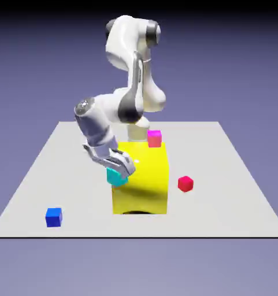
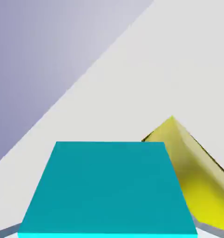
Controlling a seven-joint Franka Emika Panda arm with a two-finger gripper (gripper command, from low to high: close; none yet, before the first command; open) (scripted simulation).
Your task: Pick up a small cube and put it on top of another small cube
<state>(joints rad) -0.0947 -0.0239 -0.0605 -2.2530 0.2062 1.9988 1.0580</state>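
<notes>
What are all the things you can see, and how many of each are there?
cyan cube: one, turquoise, between the finger tips, by the yellow block's upper left edge in the exterior view
pink cube: one, pink-magenta, at the yellow block's far edge in the exterior view
yellow block: one, yellow, big, in the middle of the table
red cube: one, red, on the table, to the exterior view's right of the block
blue cube: one, dark blue, on the table, near corner at the exterior view's left
table: one, light grey, under it all
arm: one, white with dark joints, from the table's far side
gripper: one, grey finger tips, shut on the cyan cube
</notes>
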